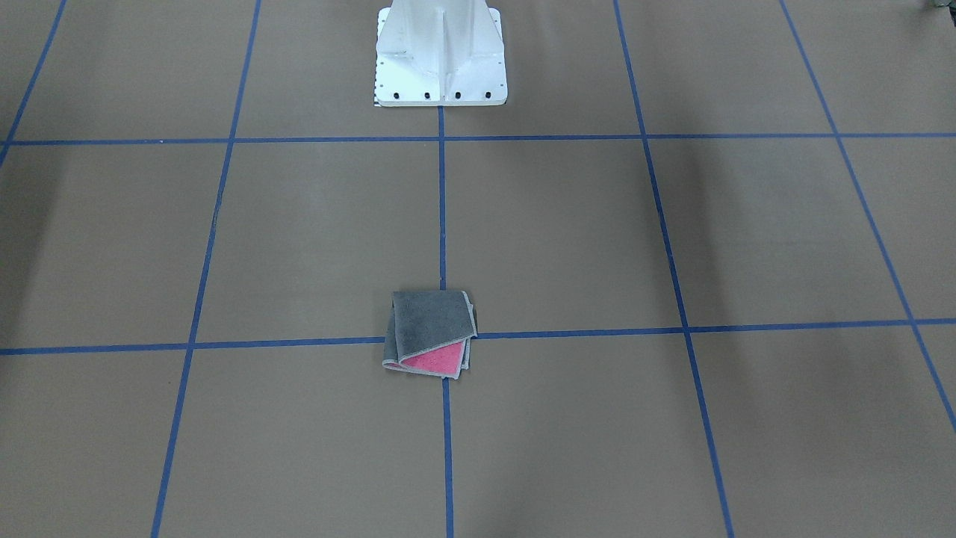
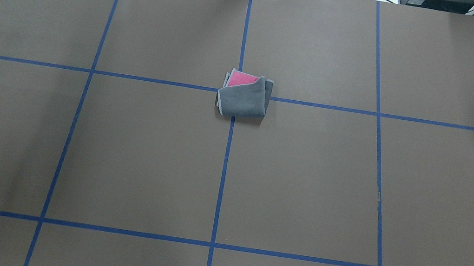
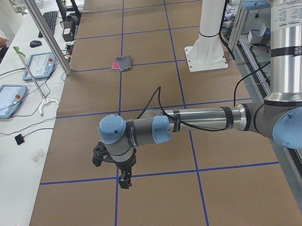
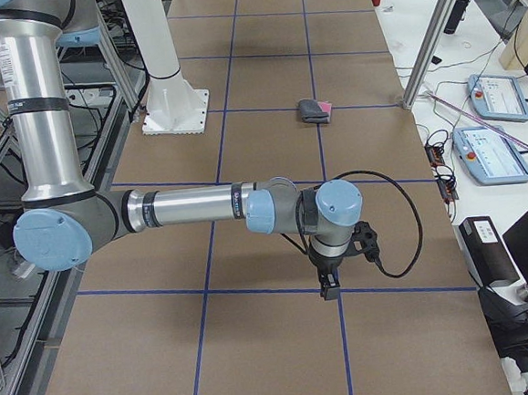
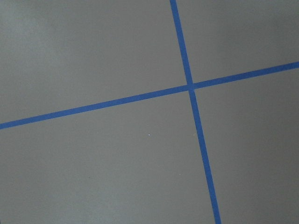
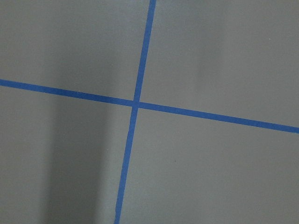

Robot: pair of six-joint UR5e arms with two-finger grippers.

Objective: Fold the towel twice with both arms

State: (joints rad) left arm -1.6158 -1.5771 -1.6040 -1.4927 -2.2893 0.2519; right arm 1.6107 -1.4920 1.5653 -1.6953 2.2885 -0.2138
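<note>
On the middle of the counter [image 2: 143, 161], over a crossing of the blue tape lines [image 2: 316, 105]: the towel [image 2: 244, 98], a small grey packet with a pink corner exposed on the side away from the robot. Looks folded twice, though unevenly. Might spring open at the loose top flap, with nothing pinning it. Left end effector [image 3: 125, 182] and right end effector [image 4: 330, 288] over bare counter at opposite ends, well apart from the towel; fingers apart or together, cannot tell. Would likely skew the layers or undo the fold if regrasped by one edge only.

Left gripper [image 3: 125, 182] and right gripper [image 4: 330, 287]: side views only, opening unreadable. Towel [image 2: 243, 98] underlayers hidden by grey flap. Pedestal [image 1: 441, 60] cropped at top.
</note>
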